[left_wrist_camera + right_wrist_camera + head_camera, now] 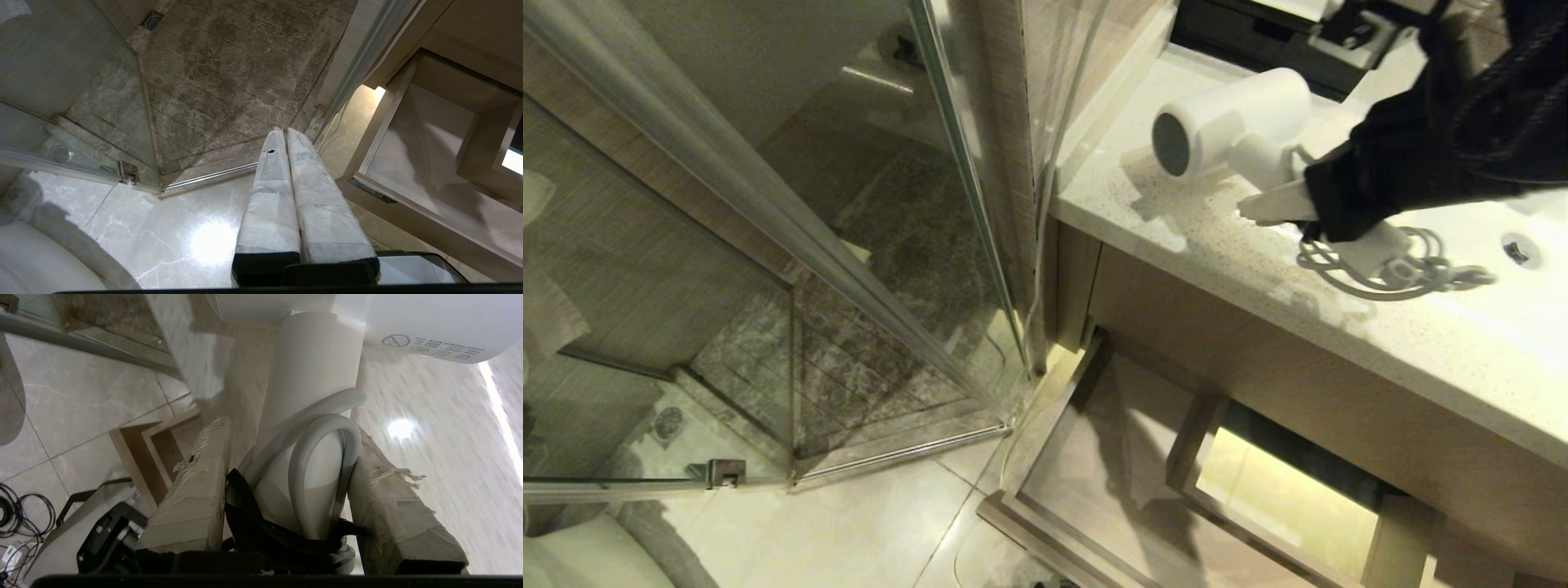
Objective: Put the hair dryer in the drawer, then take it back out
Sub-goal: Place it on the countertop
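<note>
1. My right gripper (286,457) has its jaws clamped on the slim handle of the hair dryer (1232,122), a loop of cord pinched in with it.
2. The hair dryer sits over the desk (1421,335), above the drawer (1086,457), which stands open below the desk's front edge.
3. My left gripper (286,134) hangs beside the drawer, jaws together, holding nothing.

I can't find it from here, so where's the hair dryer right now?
The hair dryer is at the head view's upper right, over the pale countertop above the open drawer, its handle clamped in the right end effector.
</note>
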